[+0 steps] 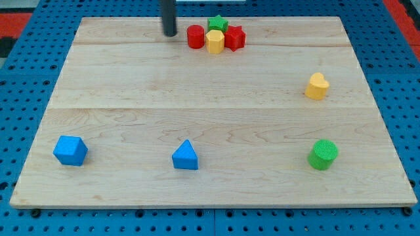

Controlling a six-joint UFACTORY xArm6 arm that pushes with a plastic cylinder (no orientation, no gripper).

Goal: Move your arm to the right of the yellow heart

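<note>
- Barely started, I'd say: my tip (170, 33) sits at the view's top, just left of the red cylinder (195, 37) in the cluster, well apart from the yellow heart (316, 86).
- The heart sits alone at the view's right, mid-height on the wooden board (197, 105).
- Rod stands upright; no jaws on this rig, so nothing to tell there.
- Left to do: cross over to the heart's right side.

My tip (170, 33) sits far upper-left of the heart (316, 86).

Dark rod upright, my tip (170, 33) at the view's top, left of centre
</note>
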